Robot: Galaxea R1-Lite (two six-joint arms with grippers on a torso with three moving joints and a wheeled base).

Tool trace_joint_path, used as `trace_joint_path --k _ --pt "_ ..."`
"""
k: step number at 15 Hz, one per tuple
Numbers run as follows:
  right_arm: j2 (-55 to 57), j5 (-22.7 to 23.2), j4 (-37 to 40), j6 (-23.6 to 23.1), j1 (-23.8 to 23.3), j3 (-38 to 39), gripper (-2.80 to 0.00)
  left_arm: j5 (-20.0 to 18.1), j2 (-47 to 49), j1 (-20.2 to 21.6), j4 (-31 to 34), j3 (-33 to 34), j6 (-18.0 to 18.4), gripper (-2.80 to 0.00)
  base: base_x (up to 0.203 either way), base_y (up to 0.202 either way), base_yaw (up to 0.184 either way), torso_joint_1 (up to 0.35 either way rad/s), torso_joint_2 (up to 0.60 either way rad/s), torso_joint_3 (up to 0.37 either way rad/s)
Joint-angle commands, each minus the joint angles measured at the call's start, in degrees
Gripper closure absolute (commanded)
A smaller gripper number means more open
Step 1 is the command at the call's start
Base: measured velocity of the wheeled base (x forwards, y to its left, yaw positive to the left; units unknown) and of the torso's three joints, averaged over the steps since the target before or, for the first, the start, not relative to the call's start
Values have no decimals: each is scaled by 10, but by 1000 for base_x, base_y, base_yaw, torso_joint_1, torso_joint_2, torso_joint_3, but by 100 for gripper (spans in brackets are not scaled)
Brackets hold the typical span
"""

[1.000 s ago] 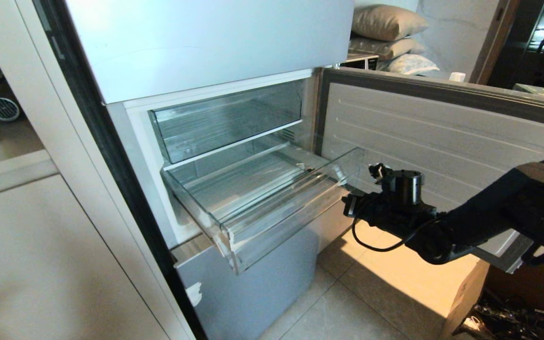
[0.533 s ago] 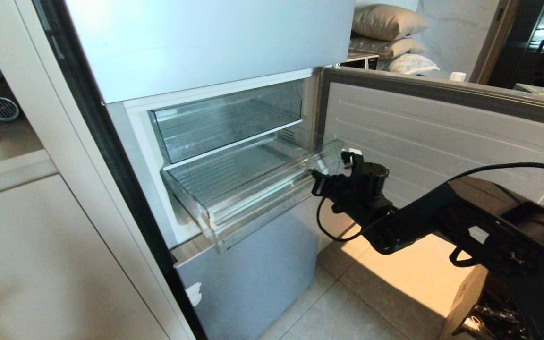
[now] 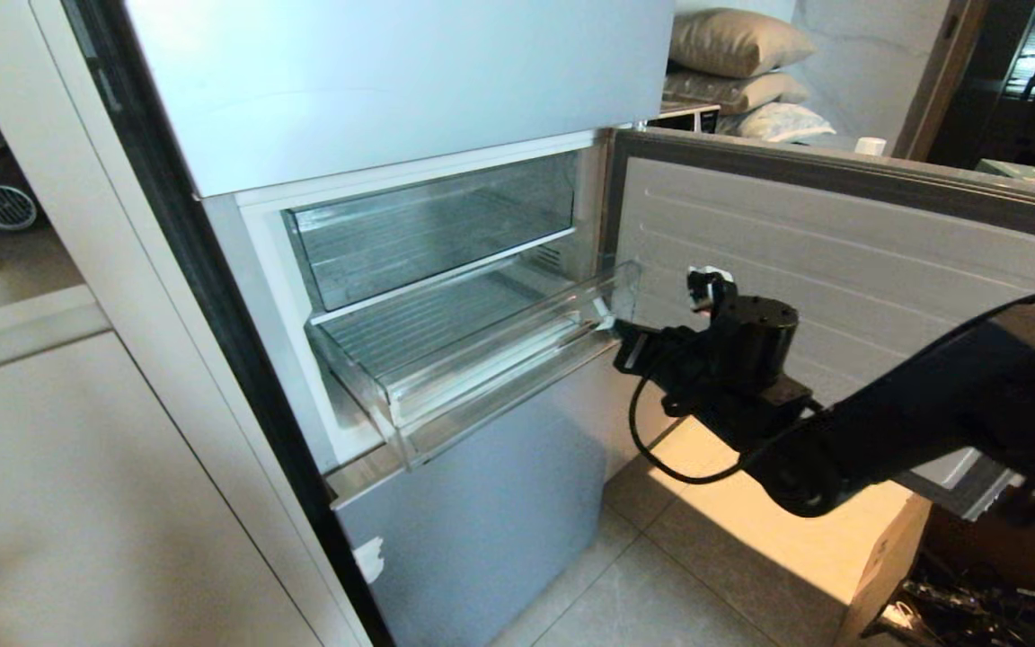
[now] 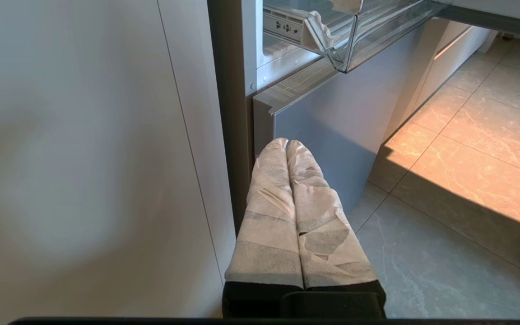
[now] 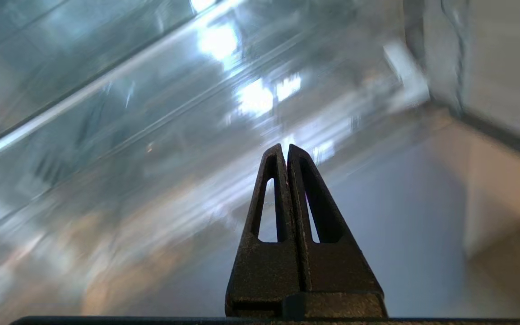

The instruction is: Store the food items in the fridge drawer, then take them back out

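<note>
Fridge (image 3: 392, 81) stands with its middle door (image 3: 841, 234) swung wide open. Fridge drawer (image 3: 482, 346), a clear ribbed bin, projects partly from the compartment beneath a second clear bin (image 3: 428, 229); no food shows inside. Right claw (image 3: 618, 340) sits at the drawer's front right corner, fingers pressed together, gripping nothing. Left claw (image 4: 286, 143) hangs low beside the lower panel, closed, tape-wrapped fingers touching.

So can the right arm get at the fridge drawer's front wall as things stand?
Probably yes. The right gripper, fingers shut, sits right at the right end of the fridge drawer's front, with the open fridge door behind it and nothing between them.
</note>
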Motion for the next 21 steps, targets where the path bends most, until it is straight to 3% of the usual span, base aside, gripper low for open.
trace_joint_path --k 1,4,6,8,11,13,15,21 --pt "-225 0 85 1 4 103 0 0 0 0 0 1 0 0 0 0 0 0 0 0" --pt "-524 -5 283 -4 -10 205 0 0 0 0 0 1 0 0 0 0 0 0 0 0" --pt "-712 -6 410 -30 -58 284 0 0 0 0 0 1 0 0 0 0 0 0 0 0" --pt "-873 4 490 -83 -125 389 0 0 0 0 -1 1 0 0 0 0 0 0 0 0" --pt "-1053 34 553 -206 -212 563 0 0 1 0 -1 1 0 0 0 0 0 0 0 0" --pt "-1156 44 609 -250 -247 607 0 0 1 0 0 1 0 0 0 0 0 0 0 0" --pt "-1220 40 637 -260 -264 609 0 0 0 0 0 1 -1 0 0 0 0 0 0 0" --pt "-1221 23 635 -241 -276 619 0 0 0 0 0 1 0 0 0 0 0 0 0 0"
